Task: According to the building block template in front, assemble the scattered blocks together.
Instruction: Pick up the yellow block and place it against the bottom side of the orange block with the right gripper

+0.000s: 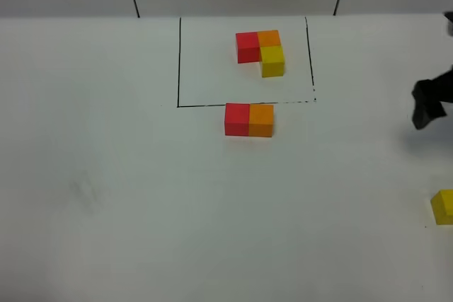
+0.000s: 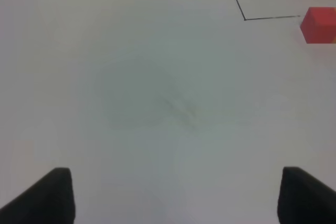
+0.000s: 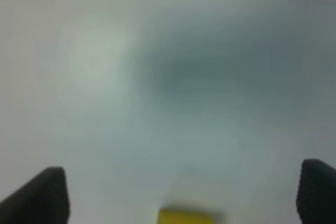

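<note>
Tools wide apart and empty: left tool (image 2: 174, 182) solely in its wrist view, right tool (image 3: 185, 182) near yellow cube (image 1: 444, 206).

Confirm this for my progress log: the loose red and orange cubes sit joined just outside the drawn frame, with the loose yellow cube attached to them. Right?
No. The red cube and orange cube sit joined just outside the drawn frame, but the yellow cube lies alone near the right edge, per the exterior high view.

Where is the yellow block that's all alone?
In the high view, the lone yellow block sits at the picture's far right edge, nearer the camera than the right hand.
</note>
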Available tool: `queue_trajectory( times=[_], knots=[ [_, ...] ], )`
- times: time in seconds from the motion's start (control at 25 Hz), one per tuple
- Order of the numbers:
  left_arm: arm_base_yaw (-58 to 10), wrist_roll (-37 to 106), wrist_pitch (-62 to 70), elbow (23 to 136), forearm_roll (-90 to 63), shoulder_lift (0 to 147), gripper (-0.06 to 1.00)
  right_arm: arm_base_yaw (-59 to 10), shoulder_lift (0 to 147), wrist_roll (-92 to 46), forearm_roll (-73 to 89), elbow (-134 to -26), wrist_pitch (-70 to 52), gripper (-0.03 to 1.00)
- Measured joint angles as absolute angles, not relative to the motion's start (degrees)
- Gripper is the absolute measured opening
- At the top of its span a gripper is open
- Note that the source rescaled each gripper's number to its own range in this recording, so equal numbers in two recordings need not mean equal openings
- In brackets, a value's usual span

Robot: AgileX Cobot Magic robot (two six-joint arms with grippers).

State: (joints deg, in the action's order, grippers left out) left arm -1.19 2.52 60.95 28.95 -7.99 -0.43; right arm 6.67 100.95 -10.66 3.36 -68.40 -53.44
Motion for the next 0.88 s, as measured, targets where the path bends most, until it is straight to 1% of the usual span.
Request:
queue_trajectory(
  times=[0.16,0.28,0.52,0.68,0.88],
  knots=[
    [-1.2,2.5,61.0,29.0,-8.0,-0.4,0.68,10.5,93.5,-4.7,3.2,-54.6,-47.5,0.76],
    [-1.2,2.5,61.0,29.0,-8.0,-0.4,0.68,10.9,91.6,-2.2,3.4,-48.5,-45.8,0.76],
    [-1.2,2.5,61.0,29.0,-8.0,-0.4,0.68,10.9,91.4,0.0,3.6,-40.5,-37.2,0.75],
    [-1.2,2.6,61.0,29.0,-8.0,-0.4,0.68,10.9,91.4,0.0,3.6,-37.3,-32.0,0.74],
    [-1.2,2.6,61.0,29.0,-8.0,-0.4,0.68,10.9,91.4,-0.9,3.6,-35.9,-30.6,0.73]
  ],
)
